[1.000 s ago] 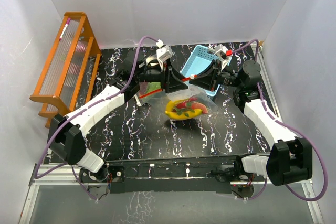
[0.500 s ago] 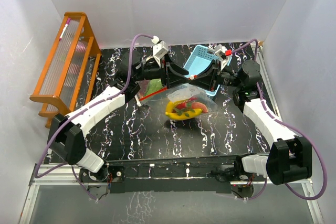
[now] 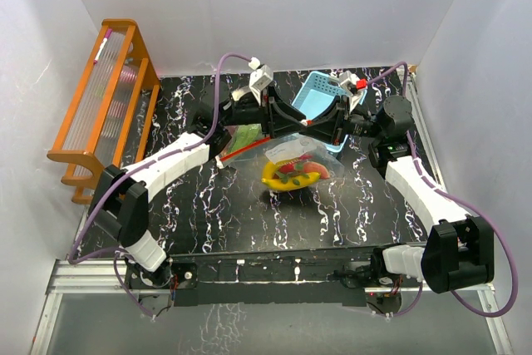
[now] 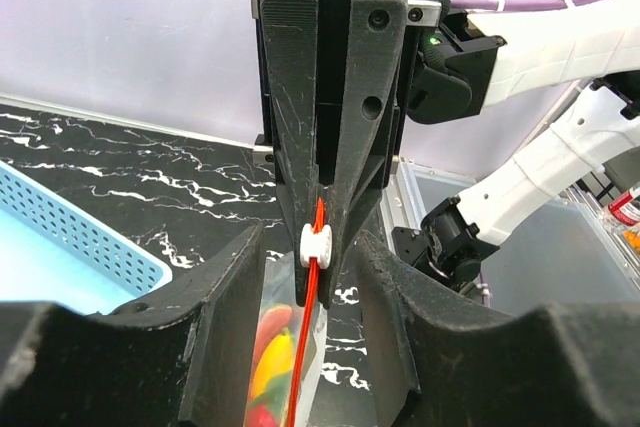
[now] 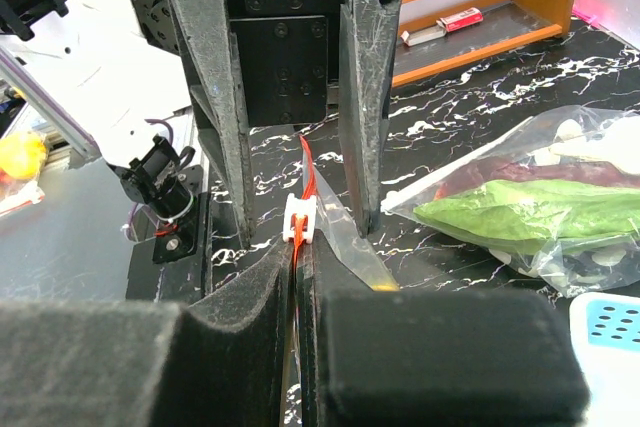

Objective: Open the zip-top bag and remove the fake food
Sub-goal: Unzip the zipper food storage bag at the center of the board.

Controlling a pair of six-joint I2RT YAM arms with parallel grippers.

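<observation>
We see the limp, slippery zip-top bag point(image 3: 293, 149) slung over the desk point(image 3: 249, 215), light fake food point(image 3: 295, 174) sagging inside, right fingers point(image 5: 245, 312) clenched on its red strip point(image 5: 305, 165), left fingers point(image 4: 225, 292) released astride the white slider point(image 4: 315, 243) (our best handle).

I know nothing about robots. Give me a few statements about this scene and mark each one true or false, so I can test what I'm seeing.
1. The right claw is pinched shut on the red zip strip of the clear bag. True.
2. The left claw is clamped tight on the white slider. False: its fingers stand apart, one on each side of the slider.
3. The banana lies in the blue basket. False: it is inside the clear bag, on the table.
4. A second bag holding a green leafy piece lies on the table. True.
</observation>
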